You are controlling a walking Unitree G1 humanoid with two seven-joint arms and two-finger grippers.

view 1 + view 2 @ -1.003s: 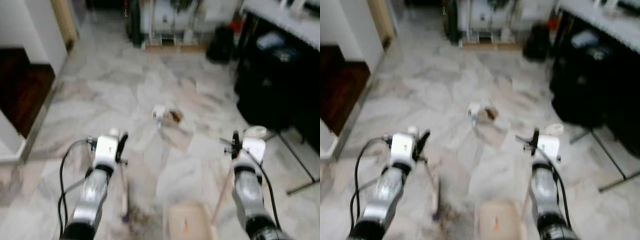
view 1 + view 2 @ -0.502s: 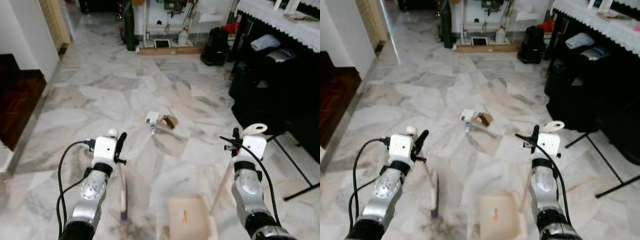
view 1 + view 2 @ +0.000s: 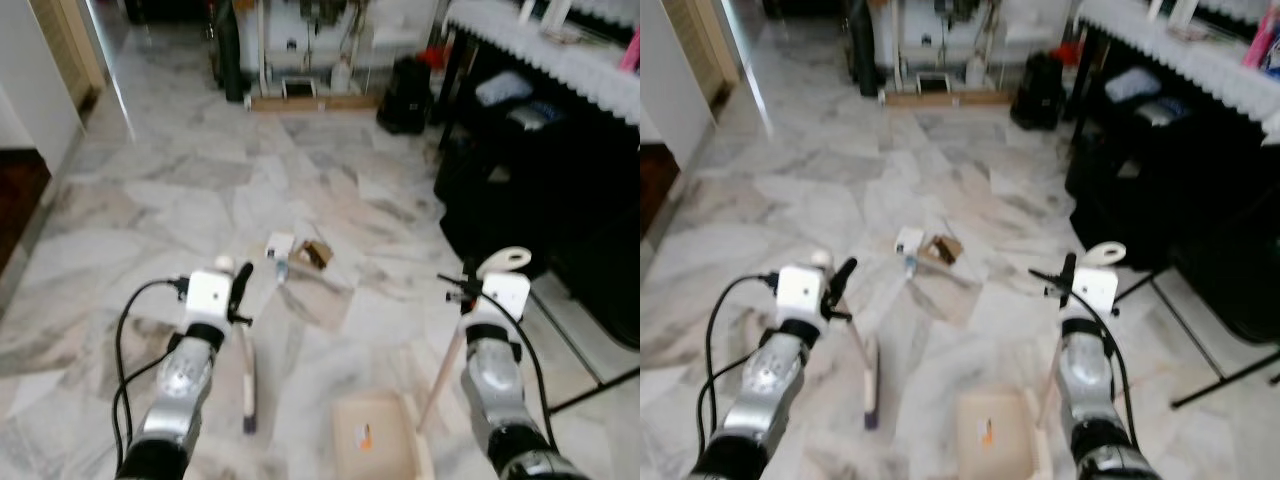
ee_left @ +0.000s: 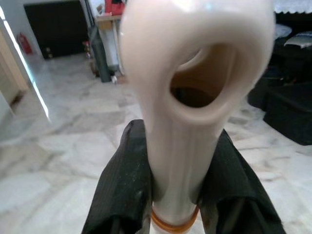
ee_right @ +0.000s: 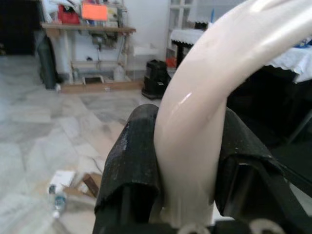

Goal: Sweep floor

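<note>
The litter (a small bottle, a white scrap and a brown bit of card) lies on the marble floor, ahead of both arms and well apart from them. The left gripper is clamped on the broom handle, its head resting on the floor near the robot. The right gripper grips the dustpan handle. A good sweep likely means stepping closer, then drawing the litter toward the pan.

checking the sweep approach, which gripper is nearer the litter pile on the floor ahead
Left. The left gripper, shut on the broom handle, sits well back from the litter pile; the right gripper, holding the dustpan handle, is farther off to the right.
</note>
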